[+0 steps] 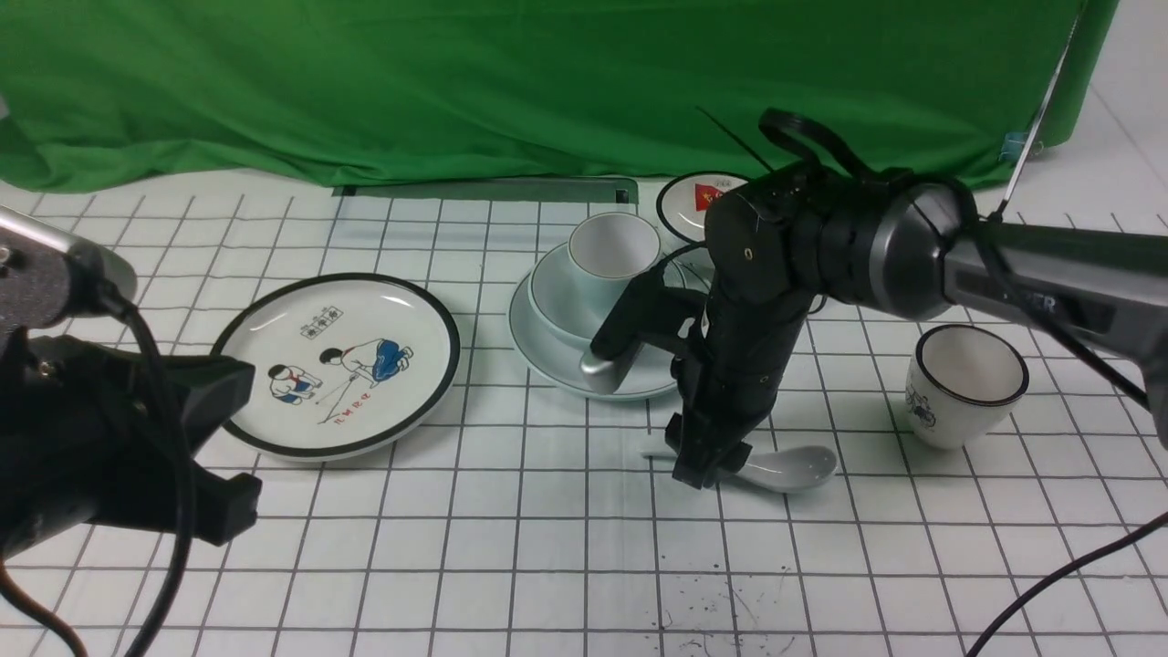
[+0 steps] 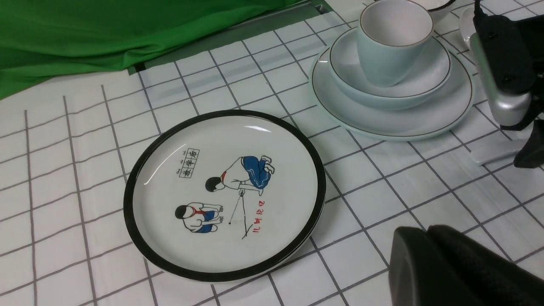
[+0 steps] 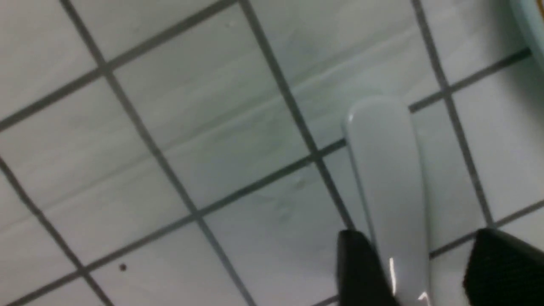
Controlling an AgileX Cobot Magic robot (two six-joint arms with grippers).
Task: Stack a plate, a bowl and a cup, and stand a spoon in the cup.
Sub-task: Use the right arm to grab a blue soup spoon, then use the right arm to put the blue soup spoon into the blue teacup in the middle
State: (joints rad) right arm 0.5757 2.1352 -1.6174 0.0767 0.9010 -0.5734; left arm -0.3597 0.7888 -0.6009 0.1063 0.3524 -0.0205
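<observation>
Since cup, bowl and plate sit stacked toward the counter's far edge, the right fingers straddle the mid-counter spoon, not yet clamped, while the left fingers are clenched.

spoon mid-handle hidden behind right arm; red-picture bowl half hidden; left fingers cut off
</observation>
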